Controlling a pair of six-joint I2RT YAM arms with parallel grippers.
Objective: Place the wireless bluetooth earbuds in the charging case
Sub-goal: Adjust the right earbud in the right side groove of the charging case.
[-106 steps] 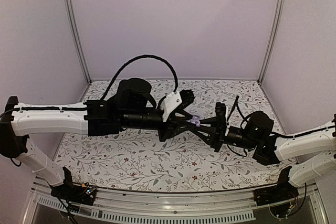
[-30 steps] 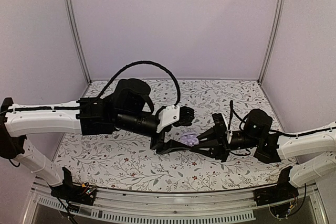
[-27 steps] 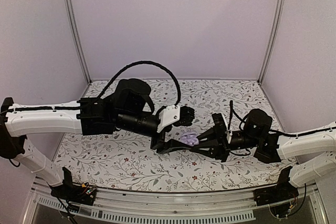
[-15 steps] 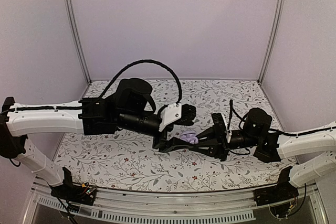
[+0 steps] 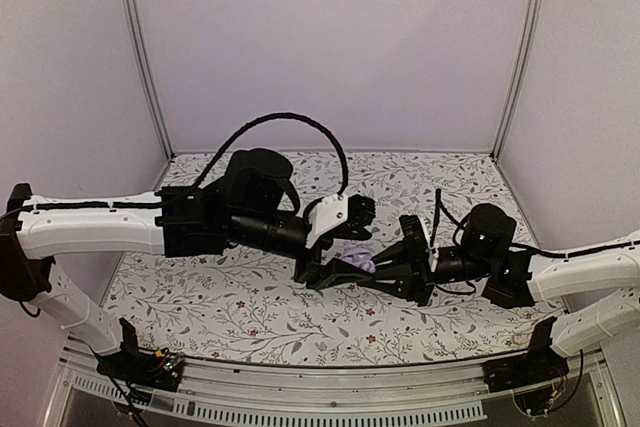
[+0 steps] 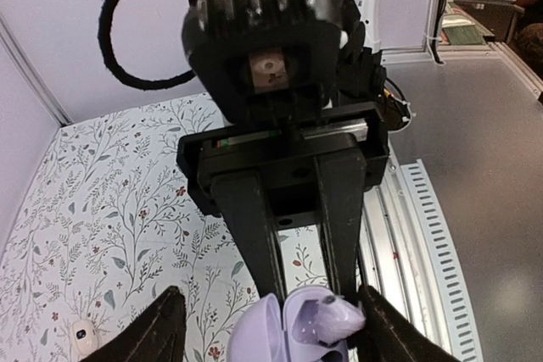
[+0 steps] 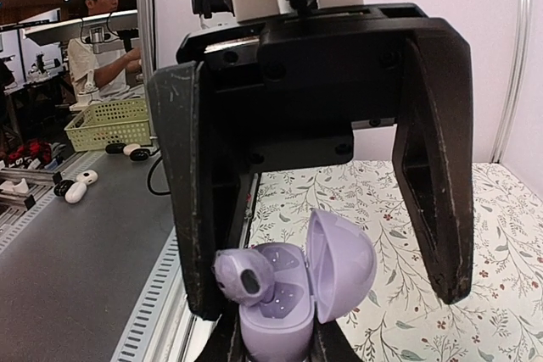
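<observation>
The right gripper point(image 7: 273, 341) was clamped tight on the base of the purple charging case point(image 7: 284, 307), holding it roughly upright in the air with the lid swung open to one side. The left gripper point(image 7: 327, 298) faced it head-on. Its jaws were spread far wider than the case, one on either side of it, and gripped nothing that could be seen.

One earbud point(image 7: 244, 275), purple like the case, sat at the case's mouth on the side away from the lid. It looked perched rather than sunk home. It lay between the left jaws, close by one finger and well apart from the other, and contact with that finger could not be told. Nor could it be told whether a second earbud sat in the other well.

The two arms met nose to nose along the desk's left-right line. The left arm was therefore the free one nearest to press the earbud down along the case's upright axis.

All this hung above the desk point(image 5: 250, 297), about midway between its left and right edges and nearer its near edge.
</observation>
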